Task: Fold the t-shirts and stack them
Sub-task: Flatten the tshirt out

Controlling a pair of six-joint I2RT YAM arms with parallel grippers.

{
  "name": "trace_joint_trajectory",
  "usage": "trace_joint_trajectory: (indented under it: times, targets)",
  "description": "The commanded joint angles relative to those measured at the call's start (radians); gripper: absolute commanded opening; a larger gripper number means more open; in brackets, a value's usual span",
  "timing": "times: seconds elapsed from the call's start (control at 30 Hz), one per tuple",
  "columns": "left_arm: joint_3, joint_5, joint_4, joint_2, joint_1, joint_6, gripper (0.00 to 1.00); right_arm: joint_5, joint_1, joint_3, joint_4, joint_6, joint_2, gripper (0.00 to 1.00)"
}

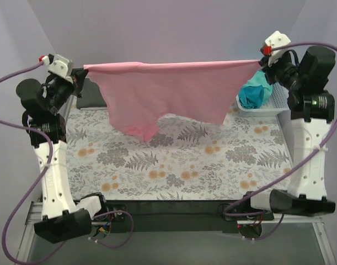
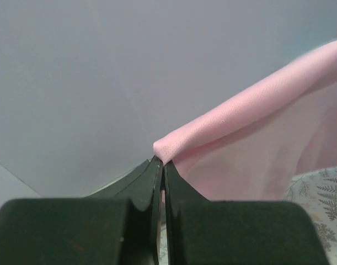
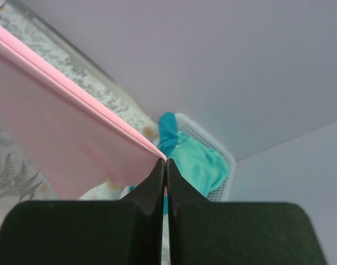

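A light pink t-shirt (image 1: 168, 91) hangs stretched in the air across the back of the table, its lower part drooping toward the cloth. My left gripper (image 1: 80, 74) is shut on its left corner (image 2: 168, 148). My right gripper (image 1: 262, 62) is shut on its right corner (image 3: 157, 152). A teal t-shirt (image 1: 255, 92) lies bunched in the white mesh basket (image 1: 278, 104) at the back right, also seen as teal cloth (image 3: 198, 160) in the right wrist view. A dark charcoal t-shirt (image 1: 92, 95) lies at the back left, partly behind the pink one.
The floral tablecloth (image 1: 174, 165) covers the table. The white basket (image 3: 223, 152) stands close under my right gripper. Grey walls close in the back and both sides. Both arm bases sit at the near edge.
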Motion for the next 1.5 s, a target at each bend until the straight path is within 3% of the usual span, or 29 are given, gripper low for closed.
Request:
trace_joint_trajectory:
  times: [0.0,0.17,0.3,0.47,0.67,0.83,1.0,1.17,1.27,1.47]
  targets:
    - [-0.054,-0.117,0.048,-0.156,0.029,0.041,0.00,0.238,-0.026,-0.171,0.192,-0.044,-0.197,0.01]
    - [-0.014,-0.188,0.017,-0.209,0.029,0.006,0.00,0.308,-0.026,-0.242,0.257,-0.063,-0.327,0.01]
    - [0.084,-0.130,-0.061,-0.233,0.031,-0.005,0.00,0.330,-0.028,-0.188,0.240,-0.069,-0.374,0.01]
    - [0.083,-0.051,-0.160,-0.380,0.029,0.049,0.00,0.353,-0.028,-0.149,0.223,-0.102,-0.439,0.01]
    - [0.297,-0.139,-0.342,-0.391,0.022,0.011,0.00,0.387,-0.028,-0.034,0.212,-0.136,-0.454,0.01]
    - [0.354,-0.113,-0.394,-0.460,0.018,0.034,0.00,0.376,-0.028,0.054,0.212,-0.156,-0.473,0.01]
    - [0.287,-0.107,-0.478,-0.584,0.014,0.106,0.00,0.385,-0.028,-0.042,0.208,-0.178,-0.621,0.01]
    - [0.209,-0.139,-0.546,-0.637,0.015,0.103,0.00,0.387,-0.031,-0.271,0.167,-0.178,-0.749,0.01]
    - [0.147,-0.159,-0.544,-0.608,0.014,0.109,0.00,0.358,-0.031,-0.358,0.177,-0.164,-0.732,0.01]
    - [-0.059,-0.111,-0.475,-0.501,0.018,0.150,0.00,0.233,-0.031,-0.484,0.298,-0.084,-0.542,0.01]
